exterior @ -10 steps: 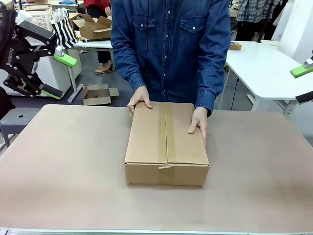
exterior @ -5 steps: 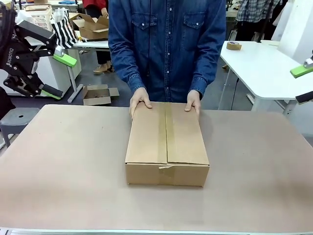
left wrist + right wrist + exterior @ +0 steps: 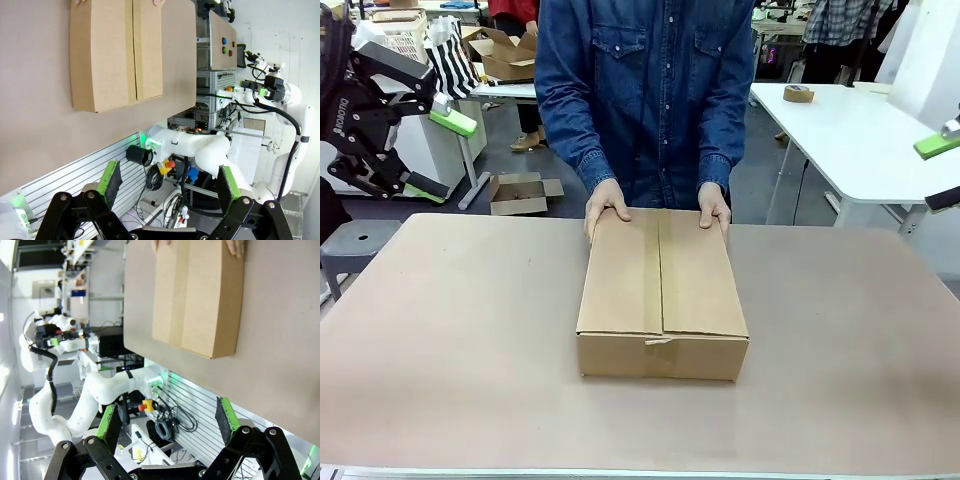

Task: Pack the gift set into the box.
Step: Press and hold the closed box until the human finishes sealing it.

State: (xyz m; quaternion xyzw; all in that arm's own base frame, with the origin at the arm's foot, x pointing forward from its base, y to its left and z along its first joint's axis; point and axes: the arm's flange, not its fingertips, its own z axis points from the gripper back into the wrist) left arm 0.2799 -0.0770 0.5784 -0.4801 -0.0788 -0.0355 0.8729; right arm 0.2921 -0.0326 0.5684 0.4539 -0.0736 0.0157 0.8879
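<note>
The box (image 3: 660, 290) lies in the middle of the table with its flaps folded shut. A person in a denim shirt stands at the far side, one hand (image 3: 607, 205) and the other hand (image 3: 713, 208) resting on the box's far corners. The gift set is hidden. My left gripper (image 3: 438, 155) hangs open off the table's far left, well away from the box. At the picture's right edge my right gripper (image 3: 940, 172) is open too. The left wrist view has the open left gripper (image 3: 170, 180) with the box (image 3: 115, 50) far off. The right wrist view has the open right gripper (image 3: 167, 421) and the box (image 3: 197, 295).
The brown table (image 3: 450, 330) has wide bare areas on both sides of the box. A small tan cardboard box (image 3: 520, 192) sits on the floor behind. A white table (image 3: 860, 140) with a tape roll (image 3: 798, 93) stands at the back right.
The person's hand on the picture's right has slid from the box's right side up to its far corner. Both arms have stayed still.
</note>
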